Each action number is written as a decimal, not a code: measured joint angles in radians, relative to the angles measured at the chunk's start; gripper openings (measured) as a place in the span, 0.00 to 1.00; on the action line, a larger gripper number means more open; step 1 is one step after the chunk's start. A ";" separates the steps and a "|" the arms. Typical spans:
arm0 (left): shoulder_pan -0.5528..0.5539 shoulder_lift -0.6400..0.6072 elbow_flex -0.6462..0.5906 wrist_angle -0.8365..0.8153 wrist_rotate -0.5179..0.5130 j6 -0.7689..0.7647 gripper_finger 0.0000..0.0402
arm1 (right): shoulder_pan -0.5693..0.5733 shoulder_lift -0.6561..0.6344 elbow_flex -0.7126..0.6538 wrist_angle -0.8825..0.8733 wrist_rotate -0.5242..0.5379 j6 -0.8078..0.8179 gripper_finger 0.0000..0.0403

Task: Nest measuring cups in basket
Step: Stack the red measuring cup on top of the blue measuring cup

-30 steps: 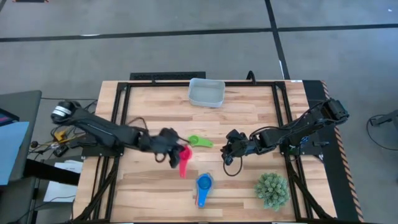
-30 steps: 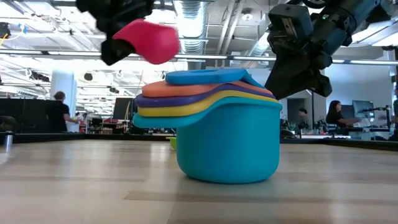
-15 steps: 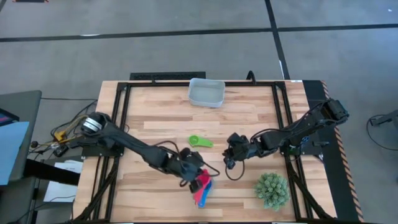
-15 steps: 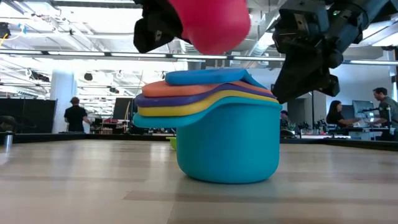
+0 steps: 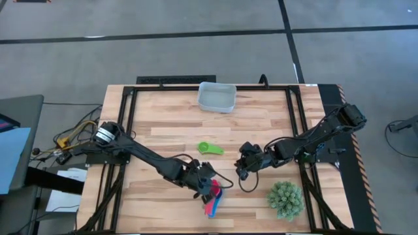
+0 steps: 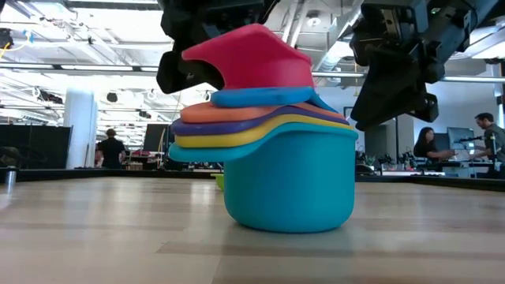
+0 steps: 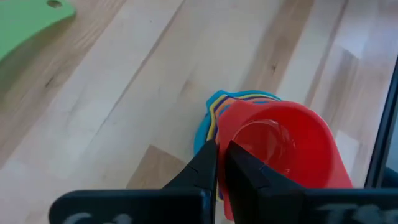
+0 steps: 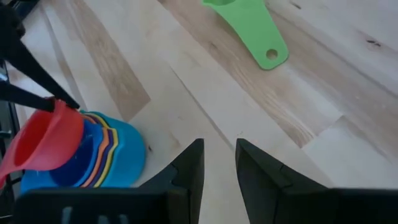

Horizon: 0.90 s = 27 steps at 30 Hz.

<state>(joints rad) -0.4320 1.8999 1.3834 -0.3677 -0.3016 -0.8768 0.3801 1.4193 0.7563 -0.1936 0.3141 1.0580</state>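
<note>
My left claw (image 7: 216, 163) pinches the pink cup's (image 6: 256, 63) rim atop the nested stack (image 6: 276, 166) on the bench (image 5: 170, 130); basket (image 5: 217, 97) far off. Right claw (image 8: 219, 163) hovers, slightly parted, holding nothing.

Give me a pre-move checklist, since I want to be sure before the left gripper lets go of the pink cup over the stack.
1. Left gripper gripping the pink cup by its rim: ok.
2. Pink cup seated level in the stack: not ok, it sits tilted on top.
3. Right gripper clear of the stack: ok, open and off to the side.
4. Green cup nested: not ok, it lies alone on the table.
5. Basket free to receive the stack: ok, at the far edge.
</note>
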 joint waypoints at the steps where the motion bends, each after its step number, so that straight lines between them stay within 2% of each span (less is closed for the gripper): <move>1: -0.002 0.000 0.000 0.002 -0.001 0.000 0.02 | 0.000 0.000 0.000 0.000 0.000 0.000 0.29; 14: -0.017 0.000 0.000 0.018 -0.002 -0.086 0.03 | 0.000 0.000 0.000 0.000 -0.002 0.018 0.29; 20: -0.020 0.000 0.000 0.018 -0.017 -0.078 0.03 | 0.003 0.000 0.000 0.000 -0.003 0.018 0.29; 23: -0.022 0.000 0.000 0.018 -0.020 -0.086 0.06 | 0.007 0.000 0.000 0.000 -0.005 0.018 0.29; 27: -0.022 0.000 0.000 0.018 -0.022 -0.098 0.15 | 0.007 0.000 0.000 0.000 -0.005 0.018 0.29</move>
<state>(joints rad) -0.4541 1.8999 1.3834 -0.3496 -0.3237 -0.9748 0.3874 1.4193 0.7563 -0.1935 0.3092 1.0760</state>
